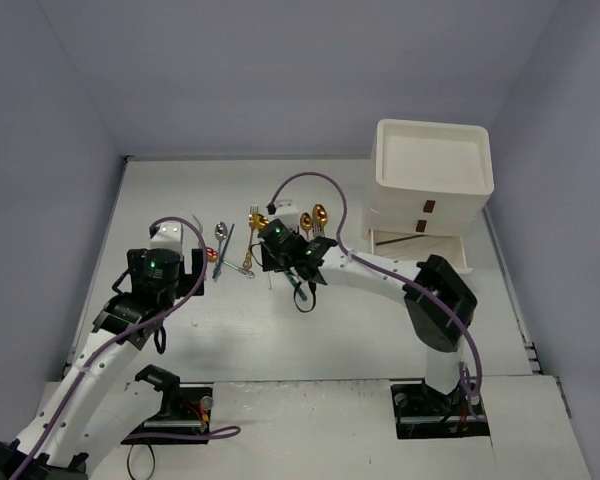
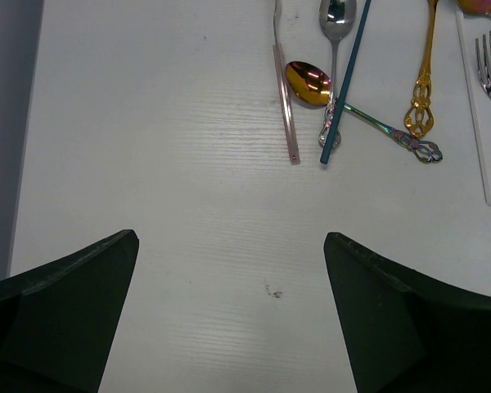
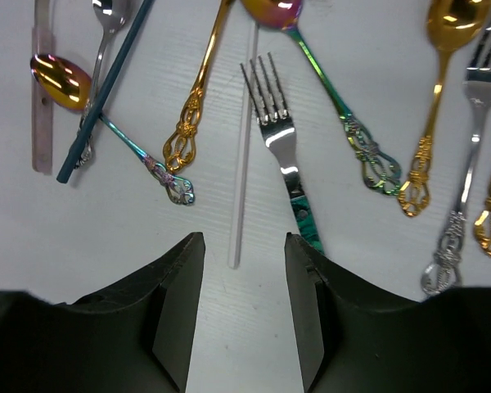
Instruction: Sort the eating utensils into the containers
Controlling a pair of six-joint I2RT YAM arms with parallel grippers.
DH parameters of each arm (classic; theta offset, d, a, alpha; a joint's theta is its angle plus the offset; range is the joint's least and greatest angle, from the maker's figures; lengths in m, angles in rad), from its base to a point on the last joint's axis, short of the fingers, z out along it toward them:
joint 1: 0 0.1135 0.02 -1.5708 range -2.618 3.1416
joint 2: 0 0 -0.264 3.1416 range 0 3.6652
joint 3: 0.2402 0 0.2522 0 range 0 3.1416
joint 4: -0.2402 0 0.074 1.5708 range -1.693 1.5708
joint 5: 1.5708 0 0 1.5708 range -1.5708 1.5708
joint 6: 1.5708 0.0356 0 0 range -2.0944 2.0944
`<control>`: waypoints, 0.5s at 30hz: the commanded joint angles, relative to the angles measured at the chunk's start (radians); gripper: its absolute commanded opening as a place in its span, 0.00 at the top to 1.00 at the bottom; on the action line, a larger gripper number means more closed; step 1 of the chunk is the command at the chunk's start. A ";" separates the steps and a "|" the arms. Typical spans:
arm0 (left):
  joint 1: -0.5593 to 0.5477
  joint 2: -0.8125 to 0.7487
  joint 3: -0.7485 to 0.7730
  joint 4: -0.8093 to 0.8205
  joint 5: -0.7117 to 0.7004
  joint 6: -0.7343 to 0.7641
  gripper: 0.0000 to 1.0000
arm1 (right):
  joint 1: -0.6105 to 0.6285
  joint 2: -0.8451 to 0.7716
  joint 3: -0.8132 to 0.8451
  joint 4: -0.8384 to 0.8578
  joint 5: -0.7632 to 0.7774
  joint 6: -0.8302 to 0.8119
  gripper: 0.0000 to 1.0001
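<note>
Several eating utensils (image 1: 235, 245) lie in a row on the white table, left of the cream-white cabinet (image 1: 428, 190), whose bottom drawer (image 1: 420, 248) is pulled open. My right gripper (image 3: 244, 246) is open and empty, low over the row. The near end of a thin white stick (image 3: 242, 155) lies between its fingers. A silver fork with a teal handle (image 3: 280, 139) lies by the right finger. My left gripper (image 2: 231, 246) is open and empty over bare table, just short of a rainbow spoon (image 2: 311, 83), a teal stick (image 2: 345, 82) and a gold-handled utensil (image 2: 423, 82).
Grey walls close in the table on the left, back and right. Gold and silver spoons and forks (image 3: 442, 106) lie to the right of my right gripper. The right arm (image 1: 380, 272) stretches across the table in front of the cabinet.
</note>
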 commanded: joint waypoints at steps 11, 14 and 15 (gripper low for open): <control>0.002 -0.006 0.048 0.037 -0.012 -0.010 0.04 | 0.036 0.242 0.184 0.017 0.107 -0.058 0.63; 0.002 -0.006 0.048 0.037 -0.012 -0.010 0.04 | 0.034 0.278 0.194 0.017 0.102 -0.057 0.63; 0.002 -0.006 0.048 0.037 -0.012 -0.010 0.04 | 0.034 0.292 0.199 0.017 0.101 -0.057 0.63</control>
